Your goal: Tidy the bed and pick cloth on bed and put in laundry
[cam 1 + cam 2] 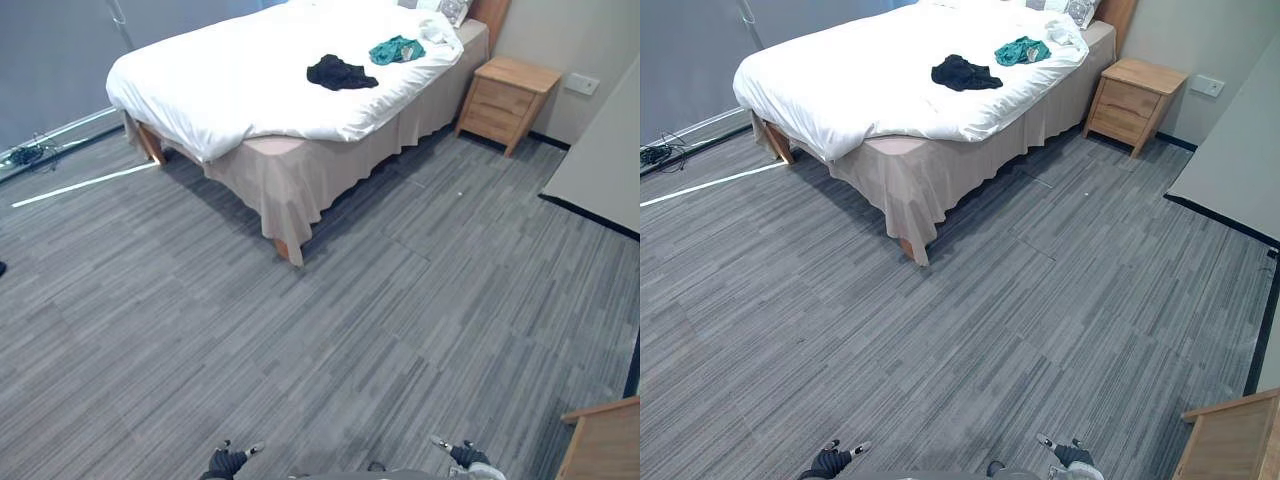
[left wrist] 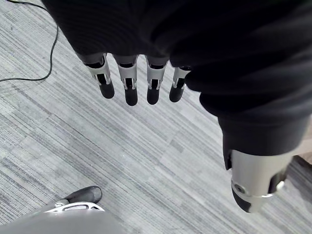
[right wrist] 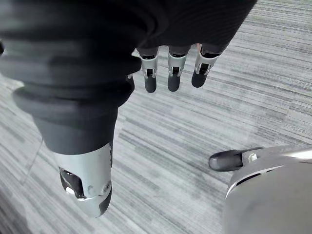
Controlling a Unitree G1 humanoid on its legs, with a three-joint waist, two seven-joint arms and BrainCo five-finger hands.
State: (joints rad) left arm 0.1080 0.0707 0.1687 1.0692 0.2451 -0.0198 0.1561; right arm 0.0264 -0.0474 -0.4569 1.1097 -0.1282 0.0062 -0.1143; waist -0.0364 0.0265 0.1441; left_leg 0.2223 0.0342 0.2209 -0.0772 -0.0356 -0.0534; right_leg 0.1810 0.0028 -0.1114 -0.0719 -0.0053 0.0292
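Clothes lie on the bed at twelve o'clock: black cloth, green cloth at its two o'clock. My left hand and right hand hang empty, fingers straight and loose, since I judge the bed well out of reach.

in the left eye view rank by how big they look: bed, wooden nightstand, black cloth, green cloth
bed
wooden nightstand
black cloth
green cloth, a bit smaller-looking than the black one, but it lies farther off, so true size is unsure
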